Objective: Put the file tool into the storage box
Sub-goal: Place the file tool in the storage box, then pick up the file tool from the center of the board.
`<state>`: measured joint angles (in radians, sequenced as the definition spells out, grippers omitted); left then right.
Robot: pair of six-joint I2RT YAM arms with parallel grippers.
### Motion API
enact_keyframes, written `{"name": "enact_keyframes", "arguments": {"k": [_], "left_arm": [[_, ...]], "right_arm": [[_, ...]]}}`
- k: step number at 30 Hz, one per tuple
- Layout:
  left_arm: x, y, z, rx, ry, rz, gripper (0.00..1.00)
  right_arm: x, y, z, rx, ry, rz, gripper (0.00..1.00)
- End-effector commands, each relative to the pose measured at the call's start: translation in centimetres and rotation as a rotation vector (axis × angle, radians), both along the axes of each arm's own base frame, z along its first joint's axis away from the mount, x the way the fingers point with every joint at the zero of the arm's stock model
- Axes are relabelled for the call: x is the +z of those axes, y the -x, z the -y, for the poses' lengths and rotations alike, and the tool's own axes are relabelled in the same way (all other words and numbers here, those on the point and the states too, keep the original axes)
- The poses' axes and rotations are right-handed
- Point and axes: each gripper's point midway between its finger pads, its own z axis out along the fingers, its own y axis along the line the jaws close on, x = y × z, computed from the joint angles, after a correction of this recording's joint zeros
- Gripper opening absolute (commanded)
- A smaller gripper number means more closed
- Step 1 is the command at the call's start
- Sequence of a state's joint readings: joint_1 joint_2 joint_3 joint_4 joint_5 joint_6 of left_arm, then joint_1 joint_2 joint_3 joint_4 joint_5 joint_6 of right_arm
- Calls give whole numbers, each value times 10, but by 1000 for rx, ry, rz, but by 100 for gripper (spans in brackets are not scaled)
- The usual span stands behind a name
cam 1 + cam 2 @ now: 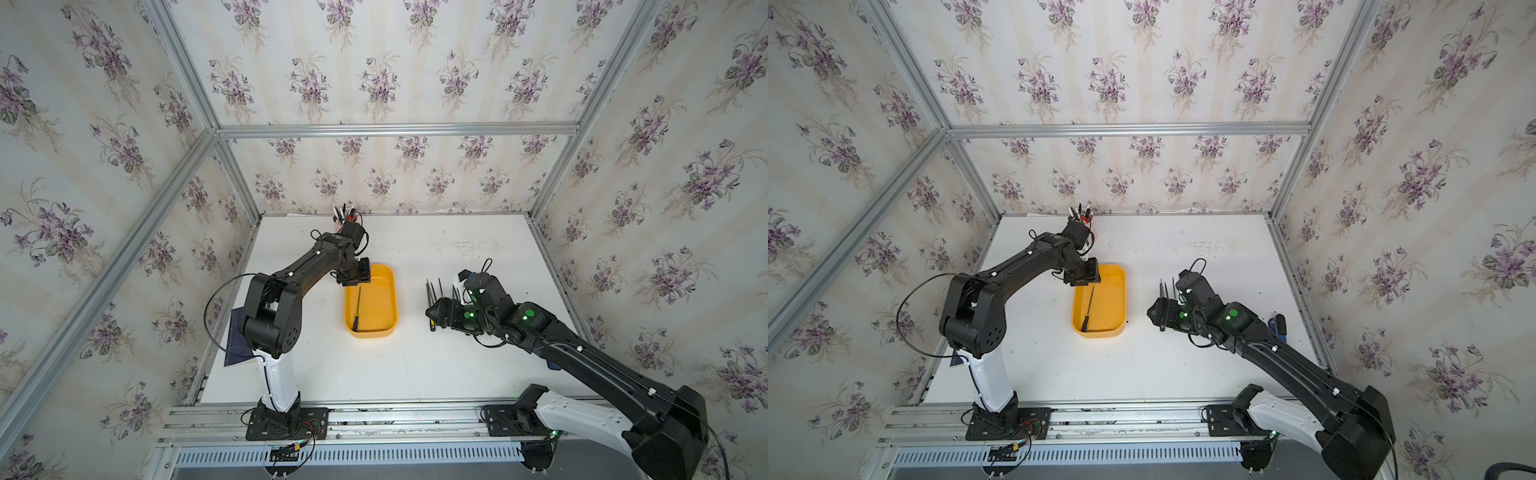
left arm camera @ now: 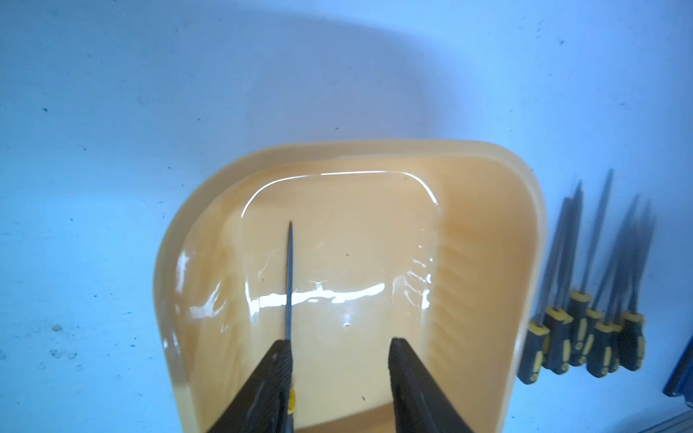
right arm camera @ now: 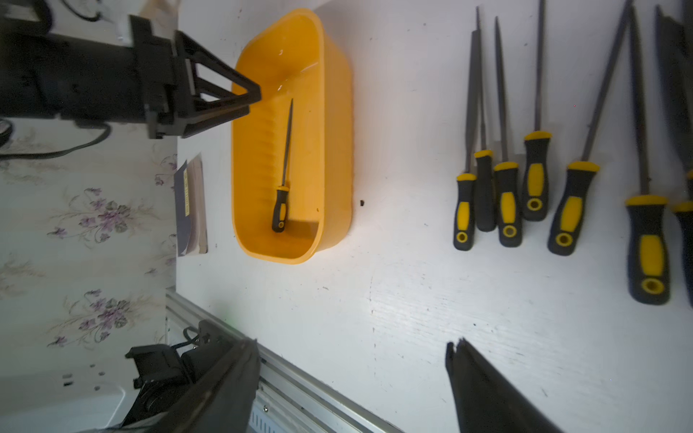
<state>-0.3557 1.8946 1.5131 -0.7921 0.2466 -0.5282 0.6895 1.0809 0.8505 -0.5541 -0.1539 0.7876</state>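
File tool (image 3: 284, 180) flat in storage box (image 3: 337, 131); left gripper (image 2: 339, 343) fingers apart at eleven o'clock, right gripper (image 3: 352, 345) fingers apart at three.

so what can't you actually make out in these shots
Black-and-yellow-handled file in the yellow-orange plastic storage box: handle mostly hidden by the left end effector, left wrist view.
Row of loose files: mostly covered by the right arm in both top views.
Small blue object: too small to identify in a top view.
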Motion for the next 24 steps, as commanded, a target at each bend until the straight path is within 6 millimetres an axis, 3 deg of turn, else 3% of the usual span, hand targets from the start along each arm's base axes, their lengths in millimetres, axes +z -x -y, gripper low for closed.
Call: {"name": "enact_keyframes", "arguments": {"k": [1,7,13,19,24], "left_arm": [[27,0,7,8,60,24,50],[79,6,17,-7,157,97,52],[119,31,28,-47,259,148,54],[146,60,36,-92,335,182,60],[156,78,38,-101,368,194,61]], "right_arm": [[-26,-5,37,-138,151,-91,81],[-55,-14,57,-176,305,-193,75],[-83,-30,59,-146,418,-246,64],[-104,-43,63,-134,472,-273,47],[-113,-60,71,-149,497,-284,43]]}}
